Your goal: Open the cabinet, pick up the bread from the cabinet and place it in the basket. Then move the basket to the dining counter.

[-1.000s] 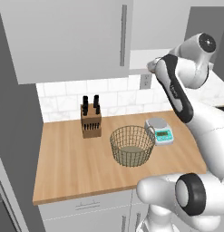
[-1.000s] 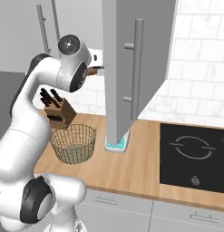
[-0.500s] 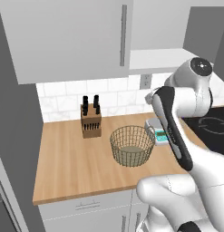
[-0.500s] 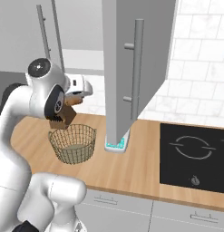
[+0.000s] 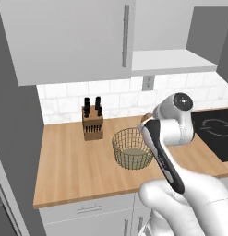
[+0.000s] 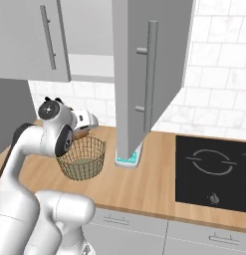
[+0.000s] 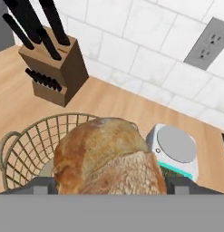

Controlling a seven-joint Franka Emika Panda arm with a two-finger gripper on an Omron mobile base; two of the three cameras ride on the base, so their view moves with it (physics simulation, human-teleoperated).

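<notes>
The pincer [image 7: 109,188], spread wide around the golden-brown crusty bread [image 7: 106,156], has swung down over the brassy wire-mesh basket [image 5: 131,148]; release looks next.

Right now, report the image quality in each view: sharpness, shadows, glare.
Left base view: flat, even render light, no visible shadow under the basket, no glare. Right base view: edges a little soft, and the open cabinet door blocks the middle. Hand view: the bread looms large and slightly soft up close; the knife block stays crisp.
</notes>
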